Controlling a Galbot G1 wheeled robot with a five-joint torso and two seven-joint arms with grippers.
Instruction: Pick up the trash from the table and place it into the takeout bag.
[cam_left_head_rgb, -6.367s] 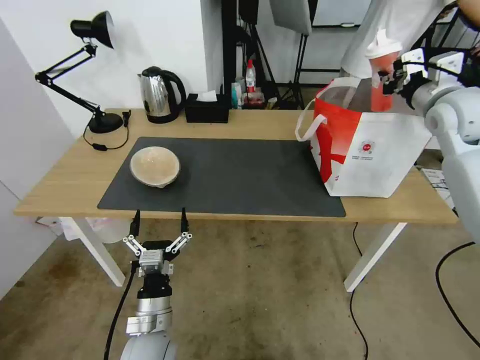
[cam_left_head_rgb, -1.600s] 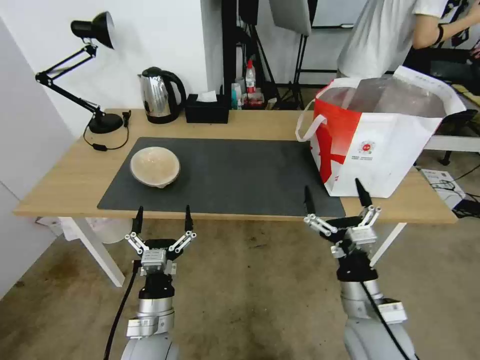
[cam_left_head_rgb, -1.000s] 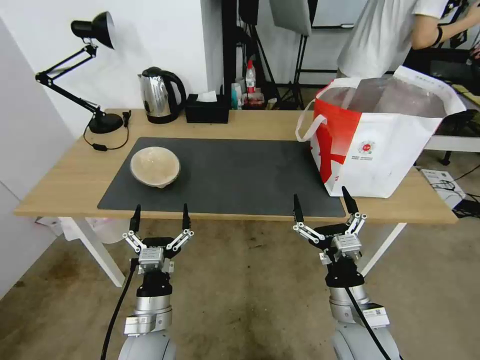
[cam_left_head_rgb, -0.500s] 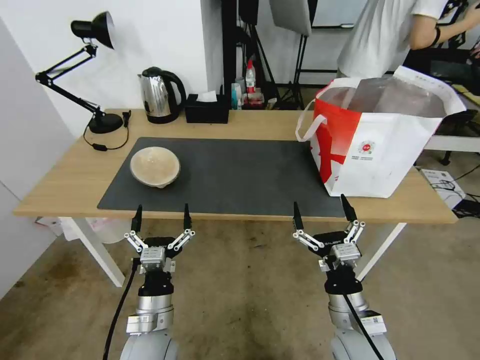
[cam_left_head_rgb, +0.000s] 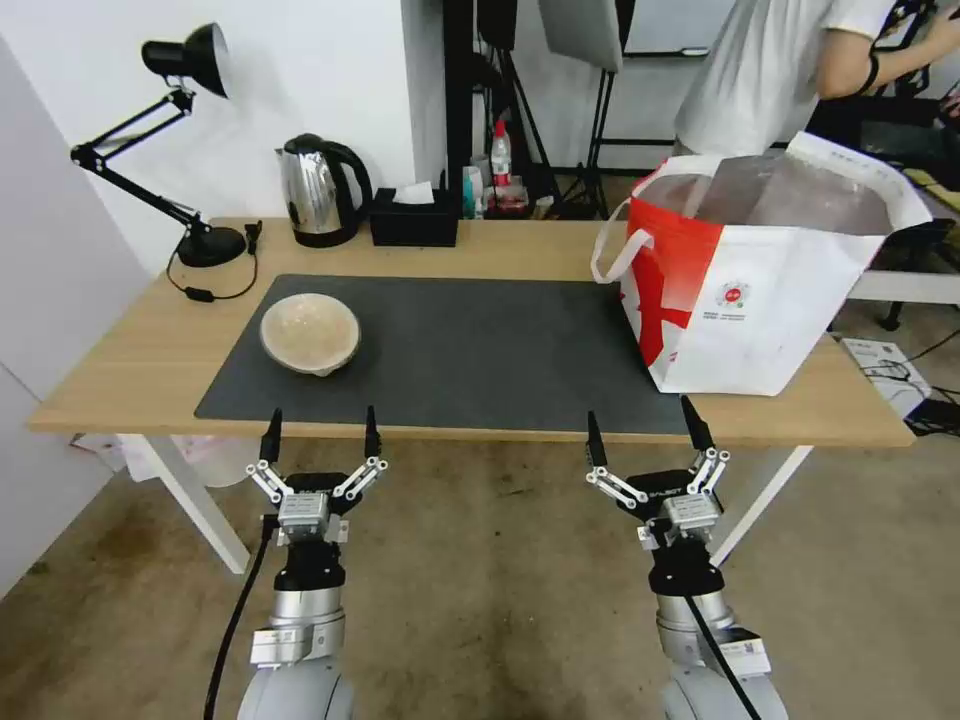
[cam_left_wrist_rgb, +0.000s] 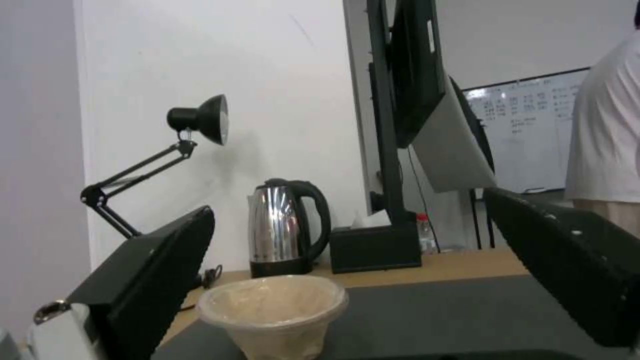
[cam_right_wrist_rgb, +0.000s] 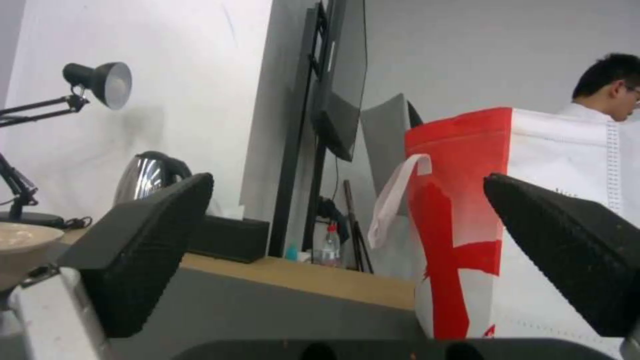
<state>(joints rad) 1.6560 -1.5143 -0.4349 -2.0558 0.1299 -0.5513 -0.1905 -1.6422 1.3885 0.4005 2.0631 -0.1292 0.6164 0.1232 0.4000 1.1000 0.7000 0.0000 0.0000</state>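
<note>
A beige pulp bowl (cam_left_head_rgb: 310, 332) (cam_left_wrist_rgb: 273, 312) stands on the left part of the dark grey mat (cam_left_head_rgb: 470, 350) on the light-wood table (cam_left_head_rgb: 130, 350). The white and red takeout bag (cam_left_head_rgb: 745, 290) (cam_right_wrist_rgb: 527, 220) stands open at the table's right end, its foil lining showing. My left gripper (cam_left_head_rgb: 320, 428) hangs open above table height at the table's front edge, straight in front of the bowl and clear of it. Open as well, my right gripper (cam_left_head_rgb: 641, 430) waits above table height at the front edge, just left of the bag. Neither holds anything.
A steel kettle (cam_left_head_rgb: 318, 190), a black tissue box (cam_left_head_rgb: 414, 216) and a black desk lamp (cam_left_head_rgb: 190, 120) line the table's far edge. A person in a white shirt stands behind the bag. Cables run across the floor at the right.
My right arm, earlier holding the red cup above the bag, has come down empty and open to the table's front edge and settled there. The left arm and the bowl have stayed put.
</note>
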